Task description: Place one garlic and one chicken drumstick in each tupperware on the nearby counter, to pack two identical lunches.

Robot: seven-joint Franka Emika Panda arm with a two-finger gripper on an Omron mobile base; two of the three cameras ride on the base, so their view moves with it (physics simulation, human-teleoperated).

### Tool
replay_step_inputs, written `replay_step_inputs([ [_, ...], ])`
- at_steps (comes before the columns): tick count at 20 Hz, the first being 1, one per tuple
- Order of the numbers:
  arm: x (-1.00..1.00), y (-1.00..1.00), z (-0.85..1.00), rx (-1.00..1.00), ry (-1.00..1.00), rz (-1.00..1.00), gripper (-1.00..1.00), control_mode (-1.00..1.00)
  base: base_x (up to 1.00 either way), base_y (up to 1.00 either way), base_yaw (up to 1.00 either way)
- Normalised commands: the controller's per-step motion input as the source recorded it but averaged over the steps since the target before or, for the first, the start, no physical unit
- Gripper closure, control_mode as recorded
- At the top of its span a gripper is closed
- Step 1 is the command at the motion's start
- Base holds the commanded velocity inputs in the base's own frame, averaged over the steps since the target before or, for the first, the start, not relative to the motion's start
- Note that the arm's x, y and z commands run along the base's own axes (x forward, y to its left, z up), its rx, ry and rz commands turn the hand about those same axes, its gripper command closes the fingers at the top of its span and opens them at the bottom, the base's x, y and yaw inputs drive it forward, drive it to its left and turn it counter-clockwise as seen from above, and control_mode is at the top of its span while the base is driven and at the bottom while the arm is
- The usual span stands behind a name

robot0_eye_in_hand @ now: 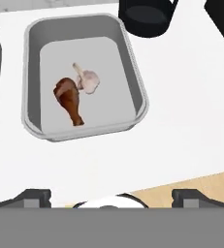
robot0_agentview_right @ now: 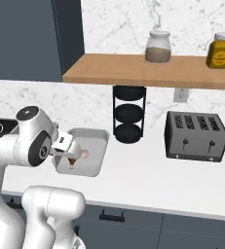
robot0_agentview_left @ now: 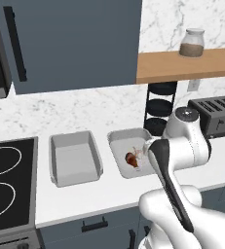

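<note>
Two grey tupperware trays stand side by side on the white counter (robot0_agentview_left: 84,199). The left tupperware (robot0_agentview_left: 75,160) is empty. In the right tupperware (robot0_eye_in_hand: 138,89) lie a brown chicken drumstick (robot0_eye_in_hand: 69,100) and a pale garlic (robot0_eye_in_hand: 88,80), touching each other. The same drumstick (robot0_agentview_left: 131,159) shows beside my forearm in the left base view. My gripper (robot0_eye_in_hand: 111,197) hovers short of this right tupperware (robot0_agentview_right: 92,141), over the counter's front edge, open wide, with nothing between its fingertips (robot0_eye_in_hand: 33,196).
A black three-tier rack (robot0_agentview_right: 128,114) stands just behind the right tupperware. A toaster (robot0_agentview_right: 196,136) sits further right. The stove top (robot0_agentview_left: 7,180) lies left of the trays. A wooden shelf (robot0_agentview_right: 148,70) with jars hangs above the counter.
</note>
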Motion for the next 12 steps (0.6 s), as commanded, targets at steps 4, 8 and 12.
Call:
replay_step_inputs([
  [4, -0.25, 0.00, 0.00, 0.00, -0.06, 0.00, -1.00, 1.00, -0.75, 0.00, 0.02],
  [8, 0.00, 0.00, 0.00, 0.00, 0.00, 0.00, -1.00, 1.00, -1.00, -0.41, 0.00],
  [12, 0.00, 0.00, 0.00, 0.00, 0.00, 0.00, -1.00, 1.00, -0.96, -0.98, -0.07],
])
